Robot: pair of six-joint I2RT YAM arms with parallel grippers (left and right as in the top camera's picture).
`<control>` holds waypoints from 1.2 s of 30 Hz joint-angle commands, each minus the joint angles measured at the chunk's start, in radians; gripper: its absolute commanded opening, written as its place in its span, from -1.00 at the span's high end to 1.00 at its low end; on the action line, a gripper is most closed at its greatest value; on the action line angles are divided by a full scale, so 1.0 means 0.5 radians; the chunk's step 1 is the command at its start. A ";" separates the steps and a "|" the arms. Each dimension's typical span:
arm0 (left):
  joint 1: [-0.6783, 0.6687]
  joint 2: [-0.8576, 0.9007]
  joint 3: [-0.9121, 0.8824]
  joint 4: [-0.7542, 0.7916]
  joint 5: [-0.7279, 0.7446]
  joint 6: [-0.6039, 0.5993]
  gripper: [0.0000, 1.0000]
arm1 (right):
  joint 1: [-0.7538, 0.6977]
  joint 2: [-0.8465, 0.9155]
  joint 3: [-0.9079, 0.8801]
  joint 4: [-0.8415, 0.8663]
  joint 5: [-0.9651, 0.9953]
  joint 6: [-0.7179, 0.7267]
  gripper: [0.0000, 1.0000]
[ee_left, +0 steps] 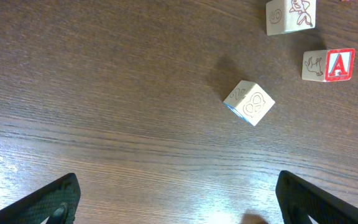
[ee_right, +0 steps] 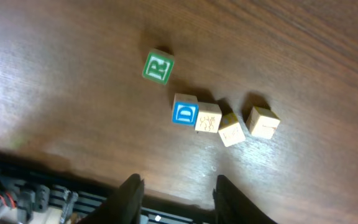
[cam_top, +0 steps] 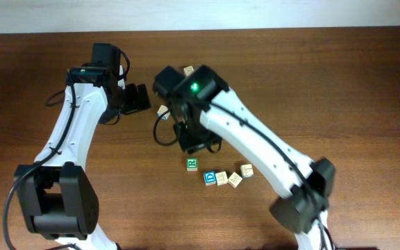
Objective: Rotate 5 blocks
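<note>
Five small wooden blocks lie on the table in front of my right gripper. A green "R" block sits alone. Beyond it runs a row: a blue "D" block, a block with a line drawing on its face touching it, a yellow-edged block and a last block. In the overhead view the green block lies just below my right gripper. Its jaws stand partly apart with nothing between them. My left gripper is wide open over bare wood, far left of the row.
A loose light-wood cube lies ahead of my left gripper. A cube with a red "A" and an orange-marked cube sit further off. The right arm crosses the table's middle. Cables trail beside the left arm.
</note>
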 commanded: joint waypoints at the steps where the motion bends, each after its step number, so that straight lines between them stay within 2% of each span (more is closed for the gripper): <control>1: -0.002 0.006 0.033 -0.002 -0.014 0.031 -0.98 | 0.047 -0.216 -0.250 0.083 0.098 0.108 0.22; 6: -0.002 0.006 0.033 -0.002 -0.014 0.031 -0.99 | 0.047 -0.238 -0.838 0.441 -0.232 0.014 0.55; 11: -0.002 0.006 0.033 -0.002 -0.014 0.031 -0.98 | 0.037 -0.237 -1.196 0.716 -0.339 -0.060 0.56; 20: -0.002 0.006 0.033 -0.002 -0.014 0.031 -0.98 | 0.012 -0.237 -1.298 0.849 -0.343 -0.517 0.56; 24: -0.002 0.006 0.033 -0.002 -0.014 0.031 -0.98 | 0.002 -0.237 -1.405 0.974 -0.271 -0.517 0.56; 29: -0.002 0.006 0.033 -0.002 -0.014 0.031 -0.98 | -0.105 -0.237 -1.482 1.069 -0.172 -0.282 0.57; 36: -0.002 0.006 0.033 -0.002 -0.014 0.031 -0.98 | -0.141 -0.237 -1.548 1.177 -0.172 -0.305 0.77</control>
